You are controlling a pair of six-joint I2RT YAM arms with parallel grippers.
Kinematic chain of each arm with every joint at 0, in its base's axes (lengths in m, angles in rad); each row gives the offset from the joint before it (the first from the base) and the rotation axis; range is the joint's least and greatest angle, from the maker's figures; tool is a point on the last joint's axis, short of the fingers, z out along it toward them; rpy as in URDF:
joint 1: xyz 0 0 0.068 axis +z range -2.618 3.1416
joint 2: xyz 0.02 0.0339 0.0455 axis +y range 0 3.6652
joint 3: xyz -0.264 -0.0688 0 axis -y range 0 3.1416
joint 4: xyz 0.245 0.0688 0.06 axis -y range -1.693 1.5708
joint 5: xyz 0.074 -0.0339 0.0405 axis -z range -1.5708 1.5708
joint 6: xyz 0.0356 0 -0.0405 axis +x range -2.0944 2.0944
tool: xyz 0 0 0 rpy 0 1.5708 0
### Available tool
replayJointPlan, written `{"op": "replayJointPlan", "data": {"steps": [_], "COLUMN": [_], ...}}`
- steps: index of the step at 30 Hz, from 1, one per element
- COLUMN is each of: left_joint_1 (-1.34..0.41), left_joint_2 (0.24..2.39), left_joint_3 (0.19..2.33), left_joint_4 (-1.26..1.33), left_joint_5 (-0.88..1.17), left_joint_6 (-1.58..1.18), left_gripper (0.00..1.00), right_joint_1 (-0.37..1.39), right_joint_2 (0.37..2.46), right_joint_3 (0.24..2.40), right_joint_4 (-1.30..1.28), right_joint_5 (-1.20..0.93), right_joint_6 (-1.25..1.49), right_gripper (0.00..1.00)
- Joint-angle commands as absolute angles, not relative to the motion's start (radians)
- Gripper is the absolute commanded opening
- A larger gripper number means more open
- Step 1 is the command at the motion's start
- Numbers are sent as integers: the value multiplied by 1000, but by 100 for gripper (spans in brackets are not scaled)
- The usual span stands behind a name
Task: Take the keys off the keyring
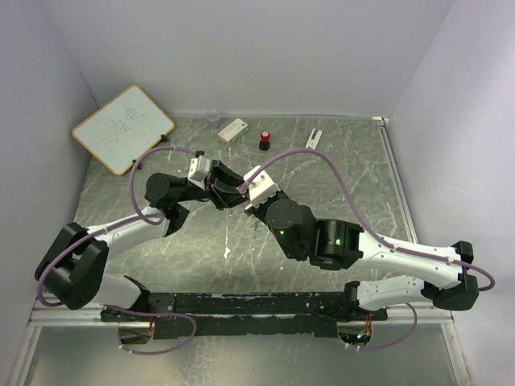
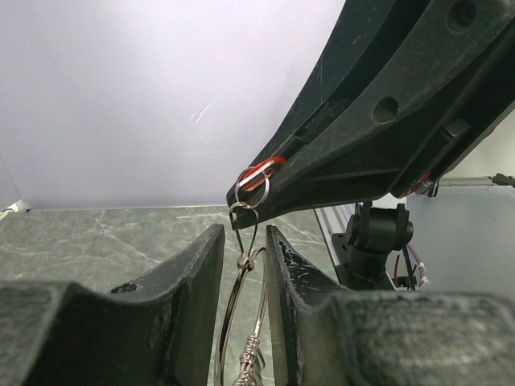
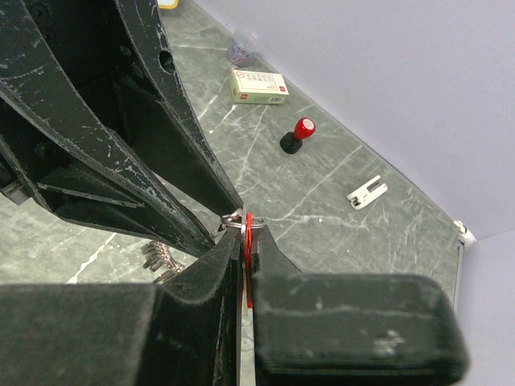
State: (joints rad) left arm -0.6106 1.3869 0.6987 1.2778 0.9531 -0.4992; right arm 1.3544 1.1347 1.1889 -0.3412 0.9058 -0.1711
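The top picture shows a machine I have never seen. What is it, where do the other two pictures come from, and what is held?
These are two robot arms, the left arm and right arm, bolted to a table. The top picture looks down from above them. The other two come from cameras on the wrists, so each shows its own fingers. At the back lie a whiteboard, a cup, a white box, a red-capped black cylinder and a white strip. The left gripper is closing on a wire key ring; the right gripper pinches a red key on it.

keyring (image 2: 224, 322) | thin silver loop; hanging | red key (image 2: 260, 172) | head clamped above
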Motion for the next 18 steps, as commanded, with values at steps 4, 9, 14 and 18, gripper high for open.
{"op": "replayJointPlan", "data": {"steps": [4, 9, 14, 18], "left_joint_1": [-613, -614, -617, -617], "left_joint_2": [1409, 1403, 1402, 1410], "left_joint_3": [702, 701, 704, 705], "left_joint_4": [1329, 1316, 1329, 1337], "left_joint_5": [986, 978, 977, 976], "left_joint_6": [-517, -504, -511, -517], "left_gripper": [38, 37, 37, 37], "right_joint_1": [1359, 1358, 1359, 1359], "right_joint_2": [1115, 1116, 1118, 1119], "right_joint_3": [1183, 1182, 1178, 1174], "right_joint_4": [-302, -300, -300, -296], "right_joint_5": [919, 918, 913, 911], "right_joint_6": [-183, -183, -181, -182], "right_gripper": [0, 0, 0, 0]}}
